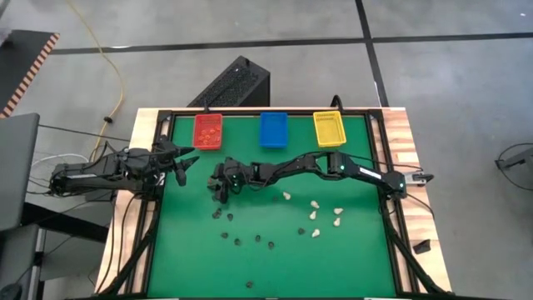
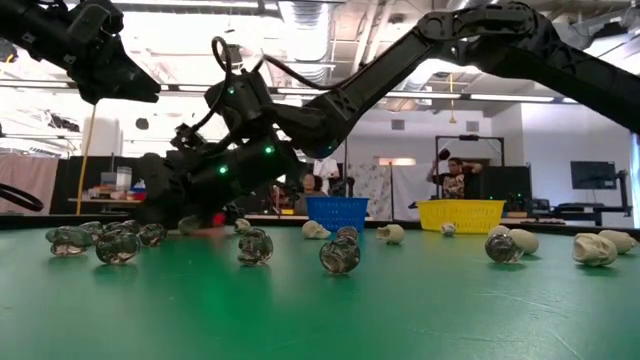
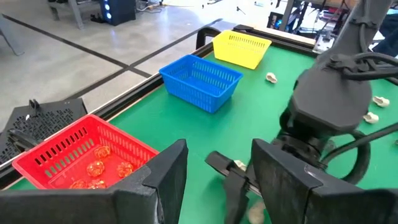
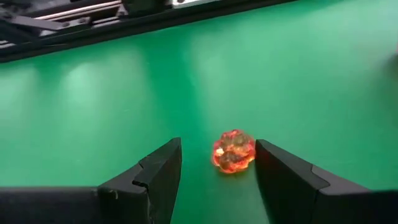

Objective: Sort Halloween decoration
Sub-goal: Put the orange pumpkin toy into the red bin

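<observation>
My right gripper (image 4: 217, 155) is open and low over the green table's left middle (image 1: 219, 185). One orange-brown trinket (image 4: 234, 151) lies on the mat between its fingers, closer to one of them. Several orange trinkets (image 3: 96, 168) sit in the red bin (image 1: 208, 132). Black trinkets (image 1: 237, 240) lie scattered on the mat toward the near edge, and cream-white ones (image 1: 315, 206) lie to the right of centre. My left gripper (image 1: 190, 163) is open (image 3: 217, 158). It hovers near the table's left edge, raised above the mat (image 2: 105, 60), beside the red bin.
The blue bin (image 1: 273, 129) and the yellow bin (image 1: 329, 127) stand along the far edge, right of the red one. My right arm (image 1: 333, 162) stretches across the table's middle. A black frame (image 1: 158, 167) rims the mat. People (image 2: 455, 175) are in the room behind.
</observation>
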`<state>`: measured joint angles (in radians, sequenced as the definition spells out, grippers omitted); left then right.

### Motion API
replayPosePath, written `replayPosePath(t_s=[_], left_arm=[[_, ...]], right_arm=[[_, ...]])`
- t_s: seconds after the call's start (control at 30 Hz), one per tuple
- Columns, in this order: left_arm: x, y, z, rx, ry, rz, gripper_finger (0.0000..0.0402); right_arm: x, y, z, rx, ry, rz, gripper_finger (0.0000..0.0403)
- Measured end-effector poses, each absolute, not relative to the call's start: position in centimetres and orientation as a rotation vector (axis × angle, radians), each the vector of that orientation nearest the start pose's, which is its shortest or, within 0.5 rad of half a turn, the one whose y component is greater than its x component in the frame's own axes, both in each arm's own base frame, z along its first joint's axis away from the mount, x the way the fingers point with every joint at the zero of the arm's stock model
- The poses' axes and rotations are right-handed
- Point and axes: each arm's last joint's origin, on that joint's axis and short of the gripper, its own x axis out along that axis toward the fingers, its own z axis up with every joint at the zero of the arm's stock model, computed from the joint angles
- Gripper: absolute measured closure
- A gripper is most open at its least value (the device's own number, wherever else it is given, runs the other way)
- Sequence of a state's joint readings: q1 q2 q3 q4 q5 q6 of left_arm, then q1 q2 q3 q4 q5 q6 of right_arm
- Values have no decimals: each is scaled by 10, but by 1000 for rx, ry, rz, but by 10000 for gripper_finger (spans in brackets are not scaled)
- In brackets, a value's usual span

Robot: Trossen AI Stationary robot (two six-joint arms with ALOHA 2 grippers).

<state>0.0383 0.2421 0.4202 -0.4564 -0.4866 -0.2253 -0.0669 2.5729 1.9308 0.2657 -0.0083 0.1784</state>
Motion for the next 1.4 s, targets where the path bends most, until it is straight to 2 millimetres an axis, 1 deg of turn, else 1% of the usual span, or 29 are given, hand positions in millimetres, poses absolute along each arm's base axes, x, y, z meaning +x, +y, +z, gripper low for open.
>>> replayPosePath(t_s=[0.17, 0.37, 0.57, 0.77, 1.07, 1.3, 1.4], left_arm=[[83, 17, 244, -156, 215, 549, 233], [83, 17, 244, -156, 214, 550, 233], [83, 17, 244, -156, 215, 549, 233], [83, 17, 244, -156, 214, 549, 233], [83, 17, 244, -156, 215, 550, 233], [83, 17, 244, -156, 215, 549, 233], [83, 17, 244, -156, 215, 549, 233]], right_arm=[[563, -46, 111, 193, 368, -110, 168], [563, -49, 113, 189, 347, -115, 168], [562, -59, 113, 192, 346, -134, 168], [562, -54, 113, 191, 358, -125, 172], [561, -54, 110, 192, 389, -130, 225], [562, -54, 110, 194, 387, -132, 289], [562, -54, 111, 194, 386, -132, 309]])
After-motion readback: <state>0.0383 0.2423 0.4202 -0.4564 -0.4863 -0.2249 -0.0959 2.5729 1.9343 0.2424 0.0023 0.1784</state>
